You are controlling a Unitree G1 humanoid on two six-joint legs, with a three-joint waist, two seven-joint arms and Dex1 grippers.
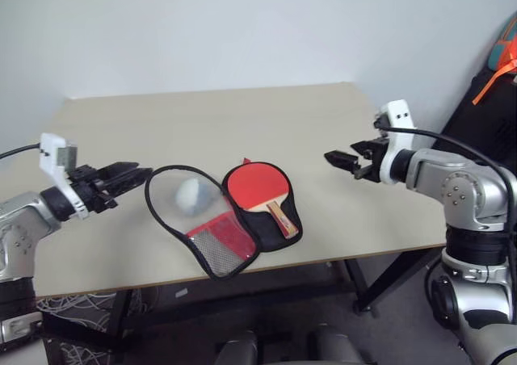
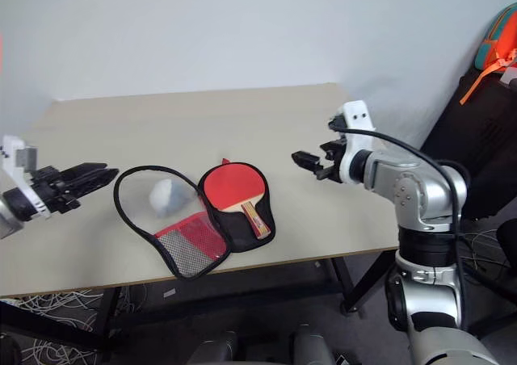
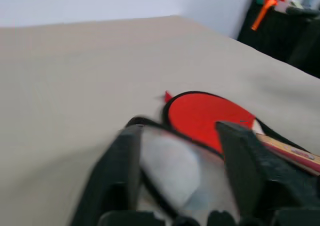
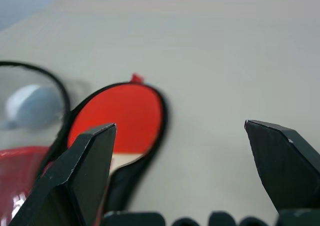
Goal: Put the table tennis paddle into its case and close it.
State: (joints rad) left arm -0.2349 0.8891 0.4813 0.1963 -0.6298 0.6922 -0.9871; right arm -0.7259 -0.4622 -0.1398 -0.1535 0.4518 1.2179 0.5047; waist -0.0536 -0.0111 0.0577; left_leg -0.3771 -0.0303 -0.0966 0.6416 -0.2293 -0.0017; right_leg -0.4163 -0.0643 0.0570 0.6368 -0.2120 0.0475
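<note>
The case (image 1: 212,250) lies unzipped and spread flat on the table, with its clear side and red mesh pocket to the left. The table tennis paddle (image 1: 257,185) rests red face up in the black right half, handle toward the table's front edge. My left gripper (image 1: 133,174) hovers just left of the case, fingers a little apart and holding nothing. My right gripper (image 1: 333,160) hangs in the air to the right of the paddle, wide open and empty. In the right wrist view the paddle (image 4: 117,117) lies well beyond the fingers (image 4: 87,156).
A pale grey ball-like object (image 1: 191,195) shows through the case's clear side. The tan table (image 1: 242,115) stretches bare behind the case to a white wall. A dark bag with an orange strap (image 1: 502,62) stands off the table's right end.
</note>
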